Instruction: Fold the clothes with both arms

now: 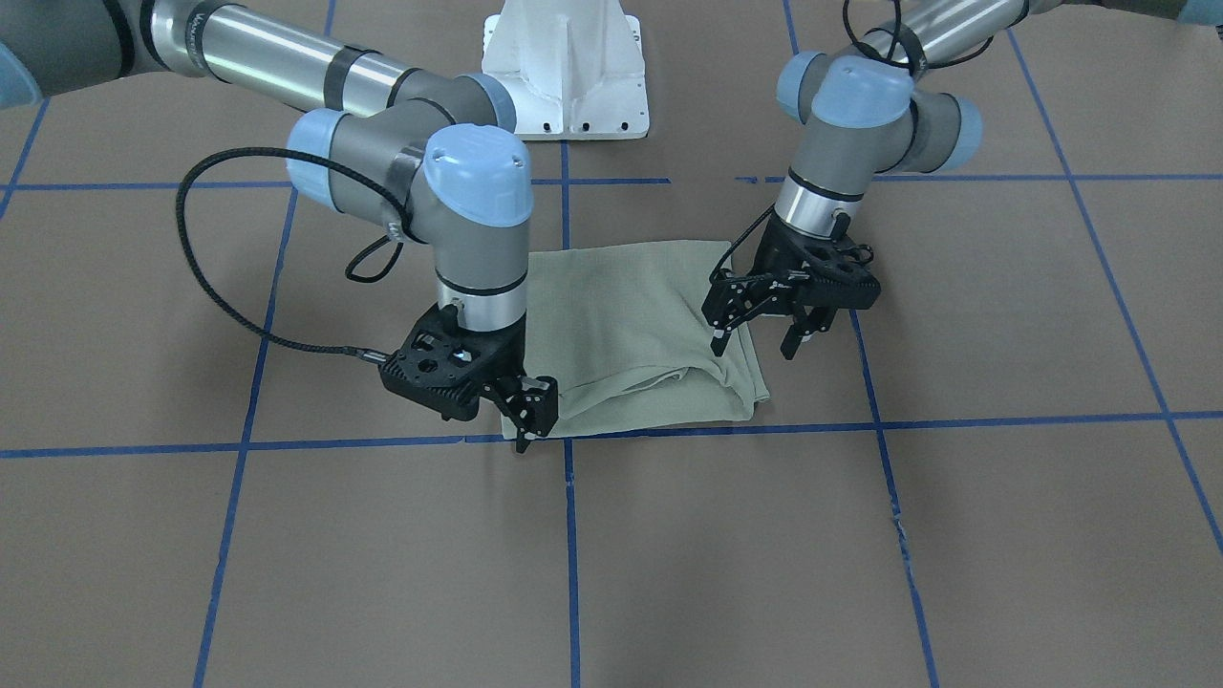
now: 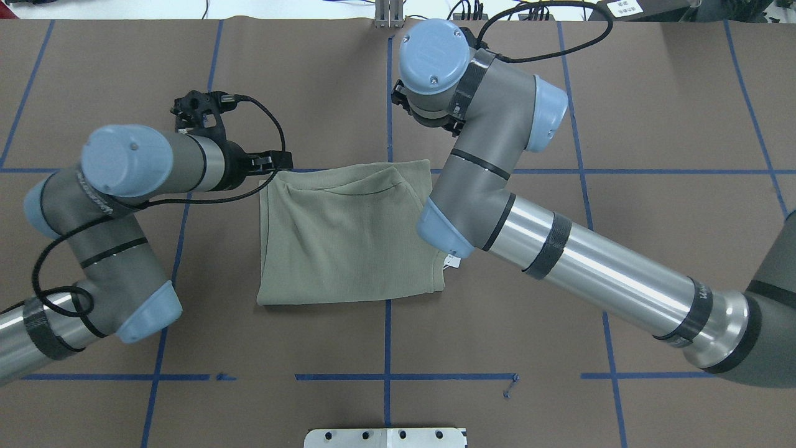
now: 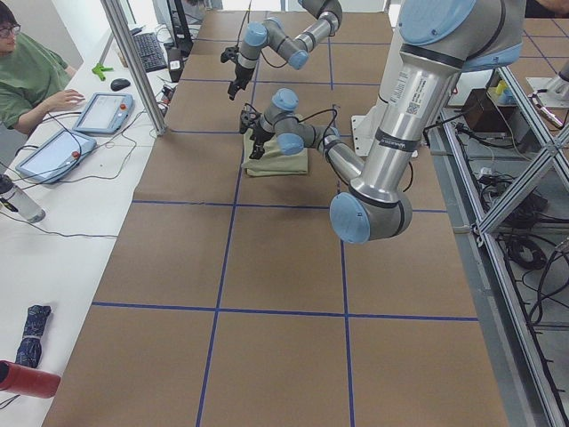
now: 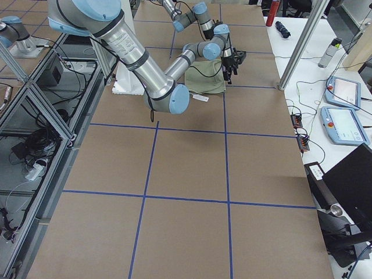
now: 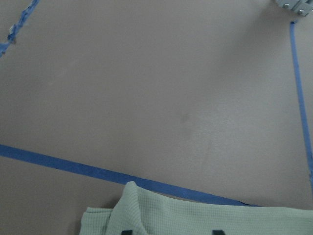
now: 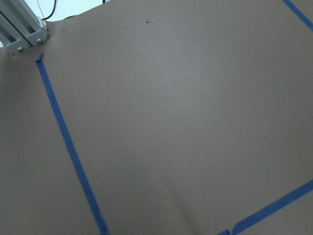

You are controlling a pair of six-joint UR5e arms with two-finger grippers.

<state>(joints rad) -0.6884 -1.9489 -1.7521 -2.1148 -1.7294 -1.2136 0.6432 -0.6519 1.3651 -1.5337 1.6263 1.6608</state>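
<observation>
Shirt lies folded into a near-square pad at the middle of the table, its longer side running 9 to 3 o'clock in the overhead view. The left gripper hangs with jaws spread at the pad's 10 o'clock corner. The right gripper points down at the 2 o'clock corner; it pinches no cloth. Both seem equally near. The flat brown surface stretches wide toward 9 and 3 o'clock.
</observation>
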